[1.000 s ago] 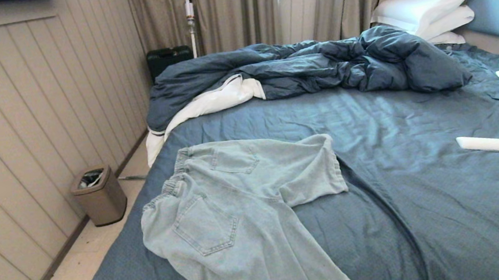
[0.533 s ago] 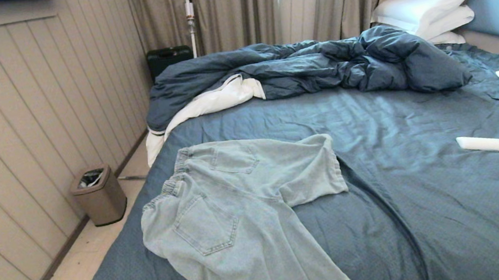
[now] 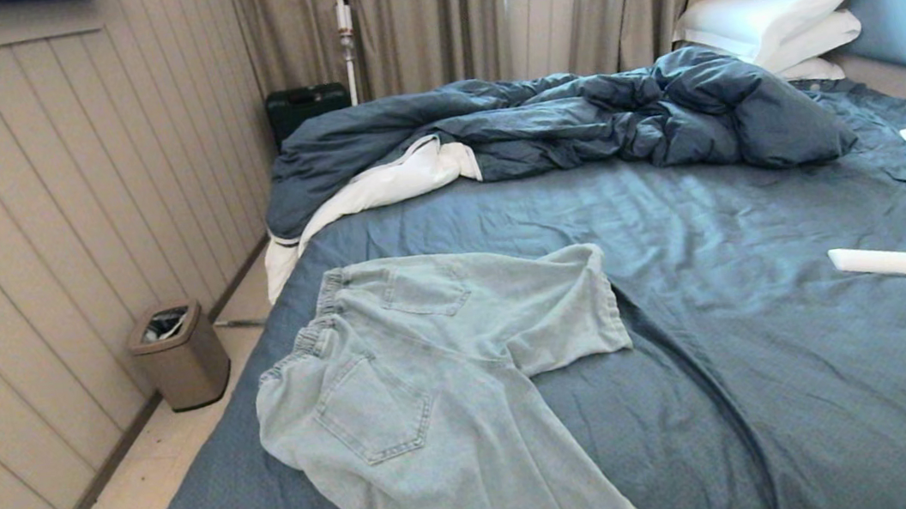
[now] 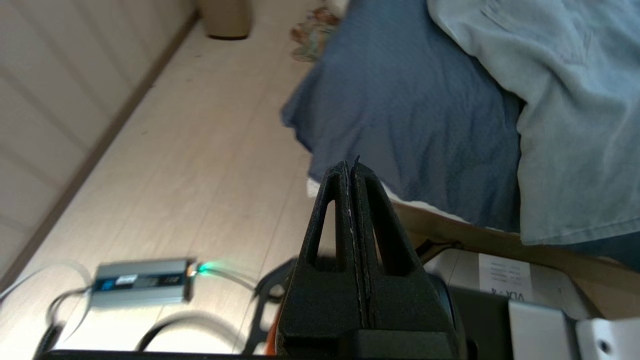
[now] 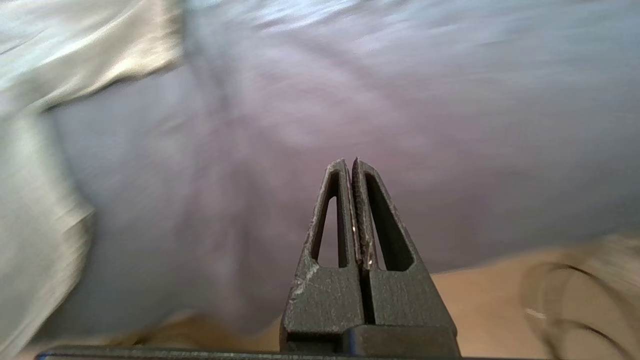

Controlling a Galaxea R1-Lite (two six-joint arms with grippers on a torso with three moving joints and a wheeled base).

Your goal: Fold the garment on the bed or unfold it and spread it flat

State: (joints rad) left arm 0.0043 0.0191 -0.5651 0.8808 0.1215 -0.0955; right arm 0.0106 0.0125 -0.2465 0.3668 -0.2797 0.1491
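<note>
Nothing on the bed [image 3: 780, 387] has shifted over the last second: the shorts [image 3: 434, 378] lie just as they did, spread back-side up near the bed's front-left corner, one leg running toward the foot edge, the other angled off to the right. So the task reads as either not yet begun or already finished, with the shorts laid fairly flat; the frames alone do not settle which.

Both pincers sit low, off the mattress, out of the head view. The left gripper [image 4: 352, 167] has its fingers pressed together on nothing; ahead of its tips lies the bed's corner, with the shorts' hem beyond and to one side, bare floor on the other. The right gripper [image 5: 350, 165] is likewise pinched shut and empty, with open sheet ahead of it and the shorts off to its side (that view is smeared).

Plenty of clear sheet lies right of the shorts; the duvet [image 3: 575, 118] and a white remote [image 3: 895, 262] are well apart from them.
</note>
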